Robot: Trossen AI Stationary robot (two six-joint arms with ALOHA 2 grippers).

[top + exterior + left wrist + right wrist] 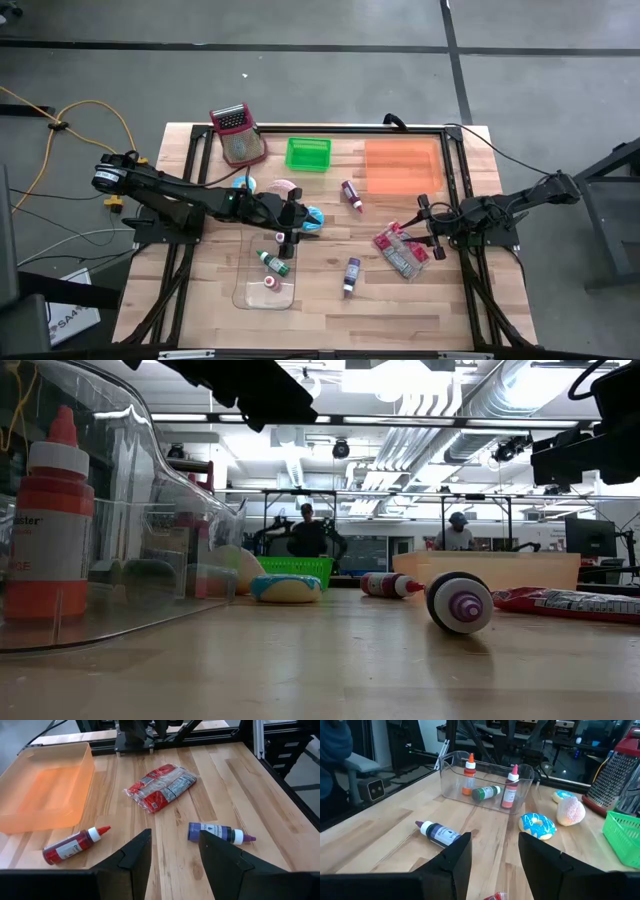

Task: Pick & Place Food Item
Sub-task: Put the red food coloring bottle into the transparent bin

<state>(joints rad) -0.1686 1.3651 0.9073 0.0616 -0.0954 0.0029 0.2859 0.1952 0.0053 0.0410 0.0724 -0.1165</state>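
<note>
A blue-iced doughnut (314, 219) lies flat on the wooden table near its middle, also visible in the right wrist view (538, 826). A pink bun (570, 811) and a second blue doughnut (564, 796) lie beyond it. A red snack packet (161, 787) lies flat toward the right side. My left gripper (172, 836) hovers open and empty above the table, just left of the doughnut (298, 217). My right gripper (492, 839) (428, 228) waits open and empty at the right edge, beside the packet.
A clear bin (266, 272) with small bottles stands near the front left. A green basket (308, 153), an orange tray (400, 165) and a grater (236, 132) line the far edge. A purple bottle (351, 275) and a red bottle (352, 194) lie loose.
</note>
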